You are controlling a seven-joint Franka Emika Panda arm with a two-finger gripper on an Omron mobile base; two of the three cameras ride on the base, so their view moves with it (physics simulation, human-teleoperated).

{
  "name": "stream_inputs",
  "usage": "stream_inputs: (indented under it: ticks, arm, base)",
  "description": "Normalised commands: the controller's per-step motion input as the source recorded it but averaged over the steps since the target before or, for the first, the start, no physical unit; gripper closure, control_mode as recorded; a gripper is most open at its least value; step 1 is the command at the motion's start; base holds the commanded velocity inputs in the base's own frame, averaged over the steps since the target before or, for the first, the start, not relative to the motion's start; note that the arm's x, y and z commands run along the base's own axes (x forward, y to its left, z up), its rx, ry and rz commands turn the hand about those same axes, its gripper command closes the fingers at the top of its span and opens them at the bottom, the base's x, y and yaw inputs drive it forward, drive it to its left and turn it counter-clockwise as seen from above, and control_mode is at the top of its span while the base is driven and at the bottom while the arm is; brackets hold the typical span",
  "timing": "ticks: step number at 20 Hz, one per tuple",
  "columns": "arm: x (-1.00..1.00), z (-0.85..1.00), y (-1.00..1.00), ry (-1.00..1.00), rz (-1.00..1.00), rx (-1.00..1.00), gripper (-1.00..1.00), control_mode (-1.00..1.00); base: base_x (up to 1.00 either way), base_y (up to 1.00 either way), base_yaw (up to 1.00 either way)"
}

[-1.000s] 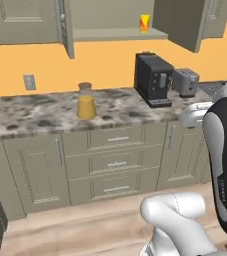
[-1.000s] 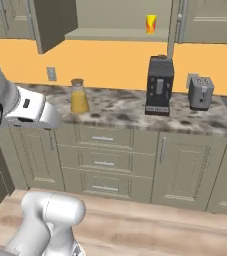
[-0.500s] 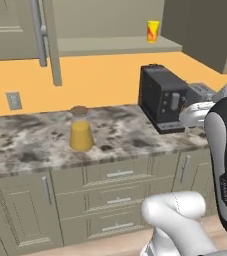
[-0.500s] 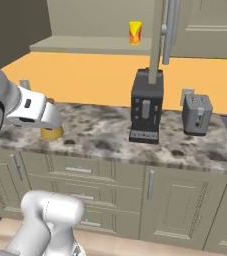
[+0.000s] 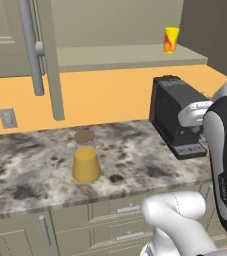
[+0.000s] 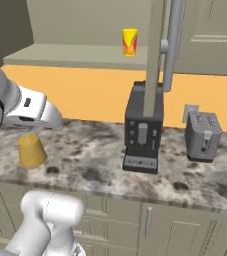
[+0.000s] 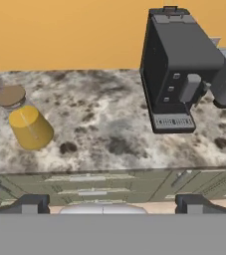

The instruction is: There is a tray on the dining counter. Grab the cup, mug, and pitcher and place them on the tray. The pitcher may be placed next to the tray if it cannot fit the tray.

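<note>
An orange wall (image 5: pixel 110 95) runs across the middle of both base views, with a grey outlet plate (image 5: pixel 7 118) at the left of the left base view. Above it, beige upper cabinets (image 6: pixel 205 35) stand with doors open around an open shelf (image 5: pixel 125 55). Below lies a mottled stone surface (image 7: pixel 109 124) over beige drawers (image 7: pixel 84 187). A black coffee machine (image 6: pixel 144 130) and a grey toaster (image 6: pixel 203 136) stand right of centre in the right base view.

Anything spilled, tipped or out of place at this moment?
Nothing spilled or tipped. The pitcher stands upright on the stone counter, lid on. The yellow cup stands upright on the open cabinet shelf.
</note>
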Motion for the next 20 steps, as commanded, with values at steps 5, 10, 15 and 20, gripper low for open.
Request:
stream_inputs:
  ticks: [5,10,15,20]
  arm:
    - [0.00,0.00,0.00,0.00,0.00,0.00,-1.00,1.00]
    - [0.00,0.00,0.00,0.00,0.00,0.00,-1.00,1.00]
    - [0.17,0.00,0.00,-0.01,-0.01,0.00,-1.00,-1.00]
    - [0.02,0.42,0.00,-0.18,-0.09,-0.04,-1.00,-1.00]
  base:
    - [0.62,-0.15,0.00]
    - [0.35,-0.03,0.00]
    - [0.09,0.00,0.00]
    - [0.00,0.00,0.00]
